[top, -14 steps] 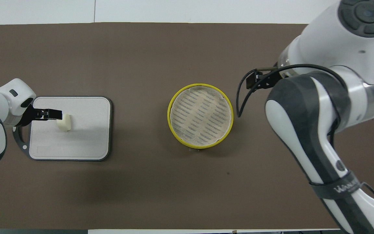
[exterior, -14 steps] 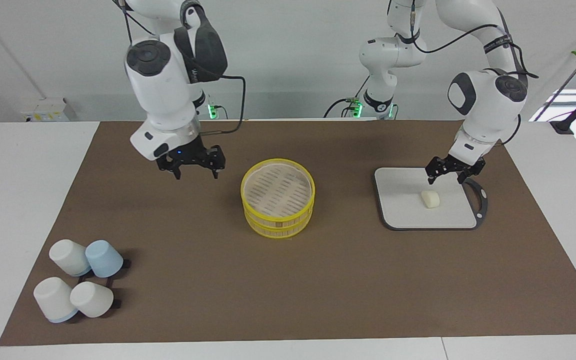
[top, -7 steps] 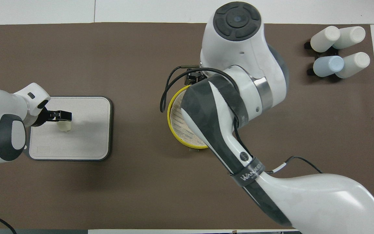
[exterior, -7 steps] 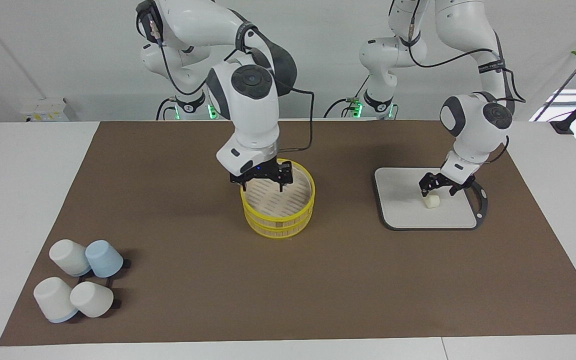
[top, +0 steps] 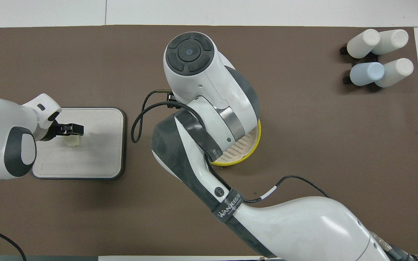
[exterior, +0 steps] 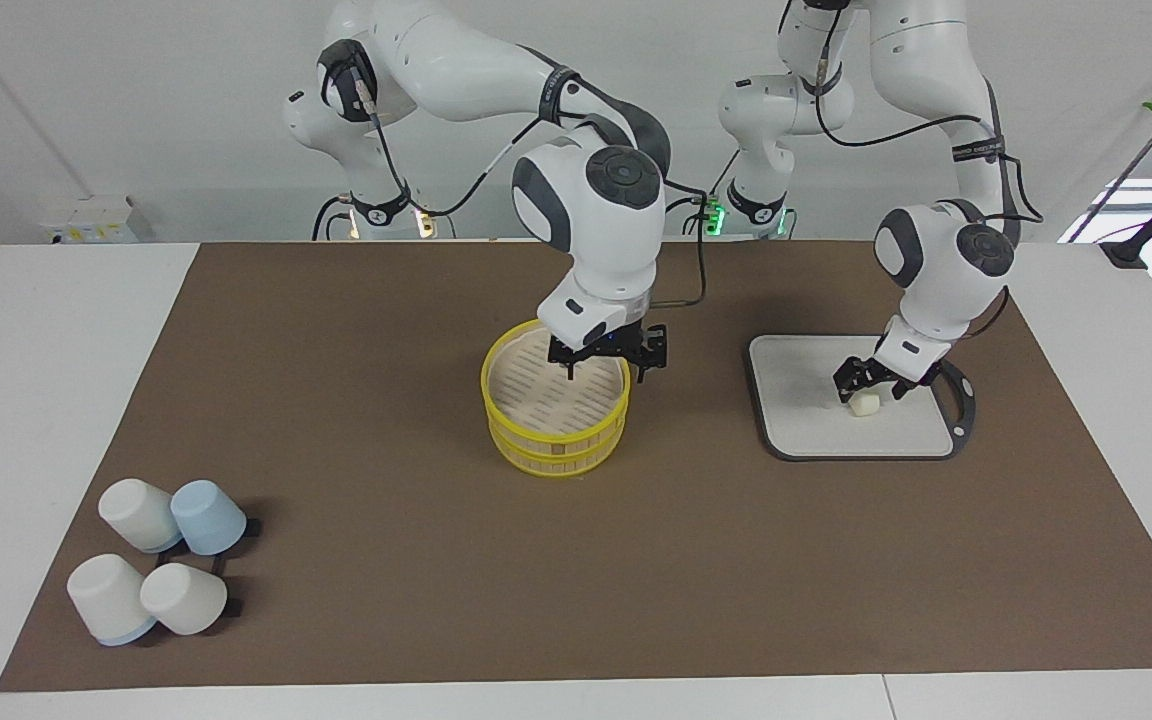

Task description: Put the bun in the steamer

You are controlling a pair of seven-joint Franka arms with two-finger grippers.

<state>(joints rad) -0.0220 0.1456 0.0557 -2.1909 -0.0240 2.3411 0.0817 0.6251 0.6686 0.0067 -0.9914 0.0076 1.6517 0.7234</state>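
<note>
The bun [exterior: 865, 404] [top: 73, 141] lies on the grey board [exterior: 798, 408] [top: 96, 156] toward the left arm's end of the table. My left gripper [exterior: 867, 386] [top: 72, 129] is low over the bun and open, with one finger on either side of it. The yellow-rimmed steamer [exterior: 555, 412] [top: 246, 148] stands mid-table with nothing in it. My right gripper [exterior: 608, 366] hangs open over the steamer's rim on the side toward the left arm's end. In the overhead view the right arm covers most of the steamer and hides its own gripper.
Several upturned cups [exterior: 161, 560] [top: 376, 58], white and pale blue, cluster at the right arm's end, farther from the robots than the steamer. The brown mat [exterior: 736, 580] covers the table.
The right arm swung from the right arm's end of the table to over the steamer. The left gripper came down around the bun.
</note>
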